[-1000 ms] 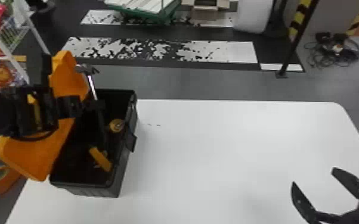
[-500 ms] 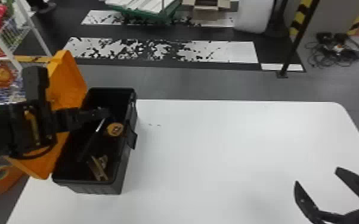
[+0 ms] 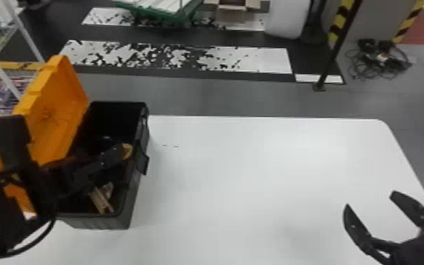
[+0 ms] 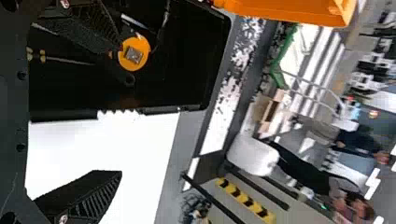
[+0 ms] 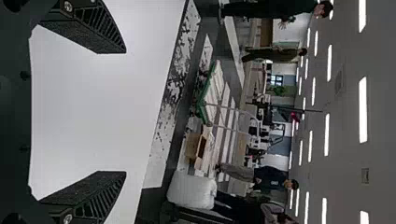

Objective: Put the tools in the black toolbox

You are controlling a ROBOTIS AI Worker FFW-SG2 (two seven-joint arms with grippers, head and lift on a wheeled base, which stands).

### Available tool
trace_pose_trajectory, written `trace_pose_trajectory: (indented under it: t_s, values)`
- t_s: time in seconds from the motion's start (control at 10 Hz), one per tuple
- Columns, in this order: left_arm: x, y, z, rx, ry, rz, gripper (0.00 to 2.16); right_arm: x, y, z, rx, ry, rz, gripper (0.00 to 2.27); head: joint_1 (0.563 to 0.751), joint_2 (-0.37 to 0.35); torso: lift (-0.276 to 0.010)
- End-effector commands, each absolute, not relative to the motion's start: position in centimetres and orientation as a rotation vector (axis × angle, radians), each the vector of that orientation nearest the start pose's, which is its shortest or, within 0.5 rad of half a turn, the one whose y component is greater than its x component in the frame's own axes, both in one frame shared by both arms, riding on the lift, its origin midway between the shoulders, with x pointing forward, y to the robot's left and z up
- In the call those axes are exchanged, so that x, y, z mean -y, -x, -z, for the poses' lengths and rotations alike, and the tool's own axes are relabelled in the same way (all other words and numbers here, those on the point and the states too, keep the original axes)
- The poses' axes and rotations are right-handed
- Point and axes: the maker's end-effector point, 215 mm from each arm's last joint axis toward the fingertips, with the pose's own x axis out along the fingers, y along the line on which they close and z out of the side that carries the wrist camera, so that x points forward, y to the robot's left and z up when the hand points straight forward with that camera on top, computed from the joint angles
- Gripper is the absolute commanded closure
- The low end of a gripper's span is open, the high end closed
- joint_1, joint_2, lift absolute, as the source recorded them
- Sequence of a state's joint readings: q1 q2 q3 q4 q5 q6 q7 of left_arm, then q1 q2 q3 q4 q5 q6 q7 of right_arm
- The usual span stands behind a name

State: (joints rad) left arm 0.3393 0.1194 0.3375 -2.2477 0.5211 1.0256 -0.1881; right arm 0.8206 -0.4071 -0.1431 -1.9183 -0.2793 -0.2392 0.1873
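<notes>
Left end effector (image 3: 125, 167) was over black toolbox (image 3: 125, 221), fingers apart. Right end effector (image 3: 369, 200), well right of it, likewise. Tools (image 3: 100, 201) lay inside. Table (image 3: 257, 176) stretched right of toolbox, floor (image 3: 204, 93) beyond.

There are two hands, one left hand (image 3: 117, 148) and one right hand (image 3: 369, 200), with four fingers (image 5: 100, 200) between them. I count one table (image 3: 257, 176), one black toolbox (image 3: 98, 222) and one orange lid (image 3: 58, 102). Inside are one round orange tool (image 4: 134, 54) and one yellow-and-black handle (image 4: 36, 55); the other tools are too dark to count. Beyond are one green cart (image 3: 176, 16), one cardboard box (image 3: 234, 12), one black pole (image 3: 334, 56) and two striped bands (image 3: 338, 21).
</notes>
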Motion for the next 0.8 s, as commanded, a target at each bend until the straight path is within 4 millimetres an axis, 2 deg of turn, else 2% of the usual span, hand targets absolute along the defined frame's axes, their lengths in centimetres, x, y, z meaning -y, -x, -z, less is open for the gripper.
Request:
trace_pose_trajectory:
  t_s: [0.0, 0.2, 0.4, 0.5, 0.7]
  values:
    - [-25.8, -42.0, 38.5, -0.478, 0.367, 0.177, 0.07, 32.3, -33.2, 42.1, -0.209, 0.078, -0.227, 0.08, 0.695, -0.053, -0.039]
    - [-25.8, -41.6, 34.4, -0.213, 0.383, 0.131, 0.08, 33.8, -32.9, 42.1, -0.205, -0.024, -0.215, 0.08, 0.695, -0.09, -0.039]
    - [-26.9, -39.5, 30.5, 0.027, 0.371, 0.059, 0.08, 34.3, -32.6, 42.4, -0.196, -0.068, -0.196, 0.08, 0.695, -0.114, -0.039]
    - [-26.8, -37.9, 29.3, 0.125, 0.331, 0.038, 0.08, 34.4, -32.4, 42.7, -0.197, -0.077, -0.186, 0.08, 0.695, -0.116, -0.039]
    - [-24.9, -35.4, 30.2, 0.181, 0.242, 0.022, 0.07, 34.6, -31.9, 43.2, -0.191, -0.098, -0.167, 0.08, 0.695, -0.122, -0.039]
